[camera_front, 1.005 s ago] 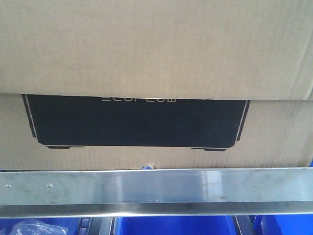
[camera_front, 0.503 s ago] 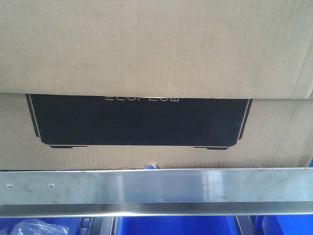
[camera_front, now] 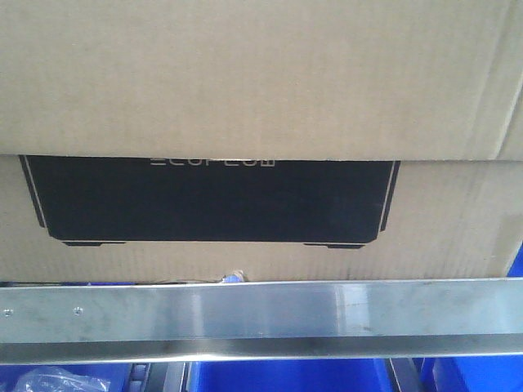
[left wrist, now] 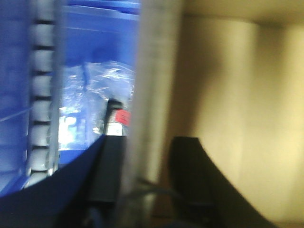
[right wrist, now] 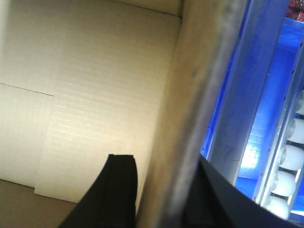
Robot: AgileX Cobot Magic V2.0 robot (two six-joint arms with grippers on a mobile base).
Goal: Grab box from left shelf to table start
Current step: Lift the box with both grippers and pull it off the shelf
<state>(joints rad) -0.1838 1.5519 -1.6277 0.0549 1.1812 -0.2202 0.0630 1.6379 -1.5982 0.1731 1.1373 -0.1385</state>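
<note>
Shifted leftward along the left shelf's (camera_front: 261,314) front edge, the box (camera_front: 261,82) has its walls pinched by left gripper (left wrist: 149,142) and right gripper (right wrist: 160,161) for hauling out.

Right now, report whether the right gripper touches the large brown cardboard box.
Touching. Right wrist view: the right gripper pinches the box wall, no gap visible.

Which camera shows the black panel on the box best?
The front view. There the black panel on the box shows almost whole, though the flap above it cuts off the top of the lettering. Both wrist views show only plain cardboard wall seen close up, with no panel; the left one is also blurred.
</note>
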